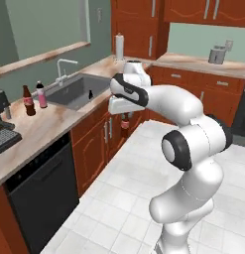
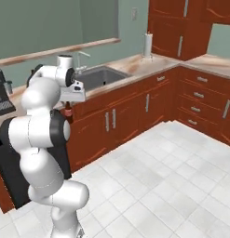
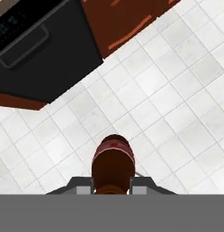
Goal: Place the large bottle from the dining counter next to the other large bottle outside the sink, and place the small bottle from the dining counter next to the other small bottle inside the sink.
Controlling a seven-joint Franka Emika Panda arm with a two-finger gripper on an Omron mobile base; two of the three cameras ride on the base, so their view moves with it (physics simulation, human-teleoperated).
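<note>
Small dark brown bottle with a red label [image 3: 112, 165] hangs in the two-finger gripper [image 3: 112, 189], whose tips are clamped against its sides; from the hand it is seen end-on, a rounded brown body with a red band, above white floor tiles [image 3: 177, 99]. In the left base view the same bottle [image 1: 125, 122] dangles below the white hand in front of rust-red cabinet doors [image 1: 96, 144], off the worktop. In the right base view it [image 2: 68, 111] is mostly visible below the hand, beside the arm.

On the marbled worktop [image 1: 49, 126], left of the grey steel sink [image 1: 74, 92], two tall bottles stand close together: one dark brown cola-style bottle with a red band [image 1: 28, 101] and one pale pink bottle with a dark cap [image 1: 41, 95]. One small bottle [image 1: 91, 94] stands inside the basin, only its dark top showing. That makes four bottles.

A black dishwasher front [image 1: 42, 198] sits under the worktop. The sink's drain cannot be made out.
</note>
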